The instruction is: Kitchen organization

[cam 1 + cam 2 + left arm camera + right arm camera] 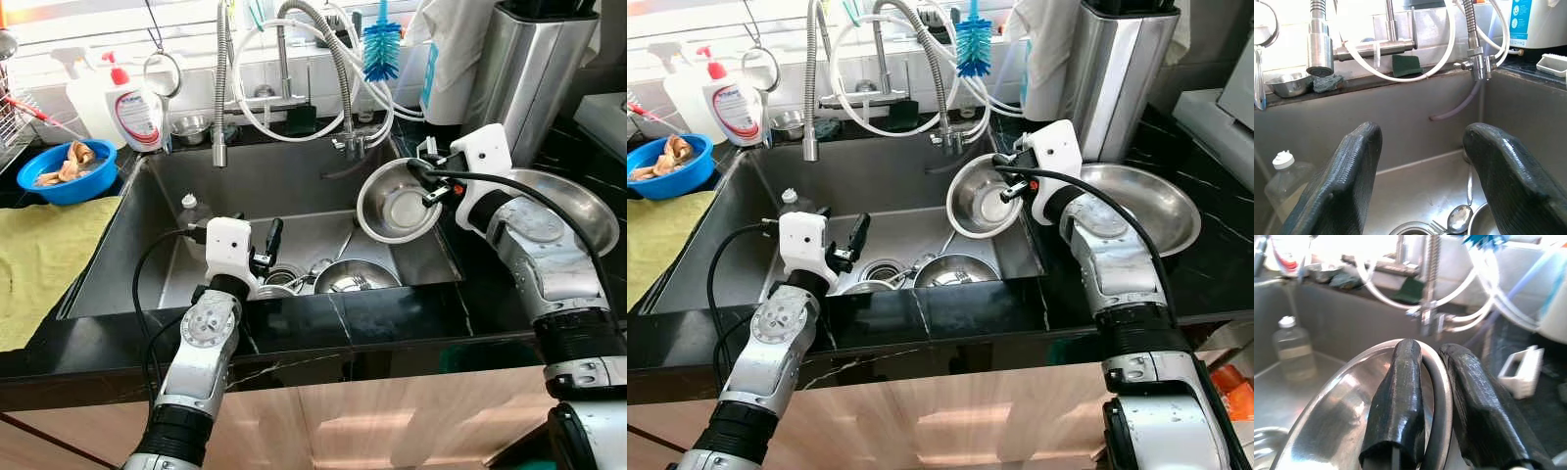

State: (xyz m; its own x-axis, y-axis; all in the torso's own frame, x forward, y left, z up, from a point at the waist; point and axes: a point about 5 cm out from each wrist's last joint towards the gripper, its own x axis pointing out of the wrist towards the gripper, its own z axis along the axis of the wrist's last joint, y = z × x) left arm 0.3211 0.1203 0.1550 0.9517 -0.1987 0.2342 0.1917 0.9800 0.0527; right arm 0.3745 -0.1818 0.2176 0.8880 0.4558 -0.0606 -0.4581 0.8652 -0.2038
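Steel bowl (397, 201) is hanging pinched by its rim in the right tool (432, 186), above the sink (294, 186); beside it the worktop's big bowl (573, 211) is waiting for stacking. Left tool (266, 245) is gaping wide, idle.

Far left of the left gripper (263, 245), 1 blue bowl (98, 162) of scraps sits beside a yellow cloth (49, 264). Beyond it stand a soap bottle (137, 108) and a green sponge (1406, 65). Behind the right gripper (431, 181) hangs 1 blue brush (381, 49), near a steel canister (524, 69).
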